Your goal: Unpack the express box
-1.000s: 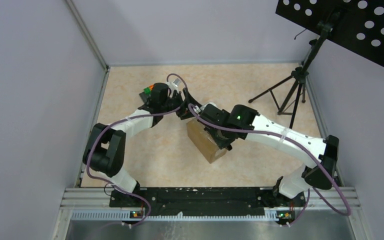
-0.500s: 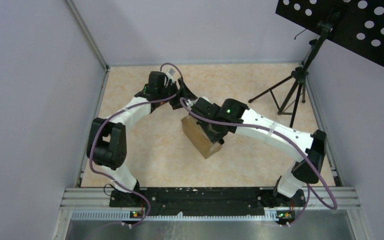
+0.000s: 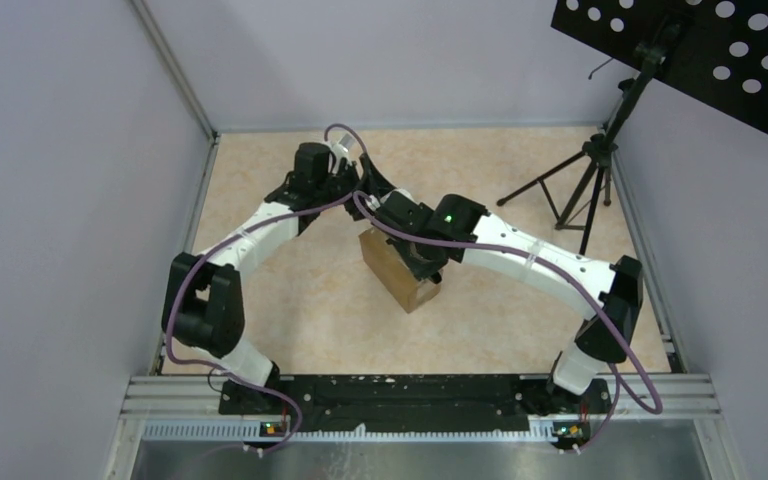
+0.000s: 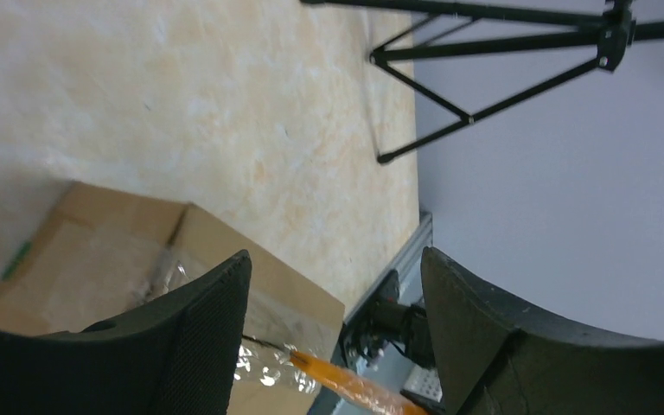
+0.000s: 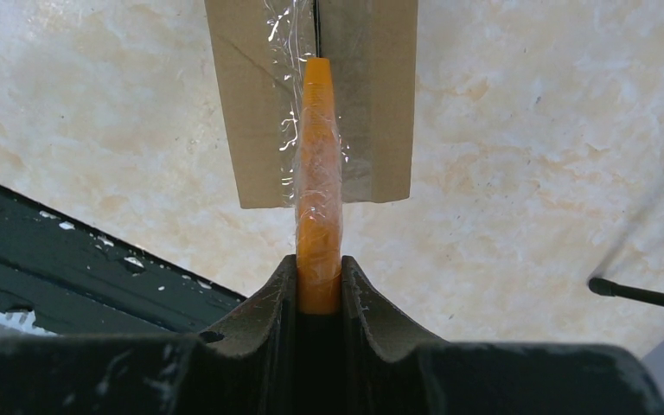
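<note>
The express box (image 3: 392,272) is a small brown carton lying at an angle in the middle of the floor. Clear tape covers its centre seam (image 5: 316,35). My right gripper (image 5: 318,264) is shut on an orange tool (image 5: 318,173) wrapped in clear film. The tool's tip rests on the seam of the box (image 5: 251,104). My left gripper (image 4: 335,255) stands open just above the far end of the box (image 4: 95,259), with nothing between its fingers. The orange tool (image 4: 354,385) shows below it. From above, both wrists (image 3: 400,215) crowd over the box and hide its top.
A black tripod stand (image 3: 585,180) is at the back right, under a perforated black panel (image 3: 700,50). Grey walls close in the beige floor on three sides. A metal rail (image 3: 420,400) runs along the near edge.
Both arms have shifted left and a little farther back over the box. The box has slid slightly left with them. The right gripper keeps its hold on the orange tool.
</note>
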Controlling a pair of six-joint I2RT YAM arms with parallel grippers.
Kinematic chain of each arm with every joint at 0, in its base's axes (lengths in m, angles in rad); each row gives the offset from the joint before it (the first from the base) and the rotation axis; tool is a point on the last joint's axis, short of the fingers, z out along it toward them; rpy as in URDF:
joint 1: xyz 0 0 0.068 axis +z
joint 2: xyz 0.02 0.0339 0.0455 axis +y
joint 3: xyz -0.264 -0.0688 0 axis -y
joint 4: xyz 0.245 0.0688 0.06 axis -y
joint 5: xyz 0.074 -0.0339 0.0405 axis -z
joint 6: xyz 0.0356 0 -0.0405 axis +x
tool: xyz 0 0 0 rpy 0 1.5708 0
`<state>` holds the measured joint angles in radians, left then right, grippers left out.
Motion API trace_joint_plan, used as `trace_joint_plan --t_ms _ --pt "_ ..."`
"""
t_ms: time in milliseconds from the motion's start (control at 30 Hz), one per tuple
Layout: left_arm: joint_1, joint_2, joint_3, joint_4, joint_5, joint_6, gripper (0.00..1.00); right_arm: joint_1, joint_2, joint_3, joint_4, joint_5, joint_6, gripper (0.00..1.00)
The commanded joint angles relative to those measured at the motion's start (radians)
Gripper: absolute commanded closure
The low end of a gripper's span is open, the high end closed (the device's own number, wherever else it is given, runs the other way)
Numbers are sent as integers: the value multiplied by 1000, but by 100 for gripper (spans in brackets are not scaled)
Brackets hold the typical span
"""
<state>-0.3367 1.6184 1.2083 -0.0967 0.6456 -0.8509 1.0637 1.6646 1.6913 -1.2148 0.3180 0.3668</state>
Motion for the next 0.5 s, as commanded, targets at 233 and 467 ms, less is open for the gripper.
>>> trace_joint_plan --t_ms 233,467 --pt "-38 -77 -242 312 73 -248 24 -6 -19 11 20 17 -6 100" --pt "-36 -58 -281 253 34 -185 23 -6 -22 5 -10 7 -7 100"
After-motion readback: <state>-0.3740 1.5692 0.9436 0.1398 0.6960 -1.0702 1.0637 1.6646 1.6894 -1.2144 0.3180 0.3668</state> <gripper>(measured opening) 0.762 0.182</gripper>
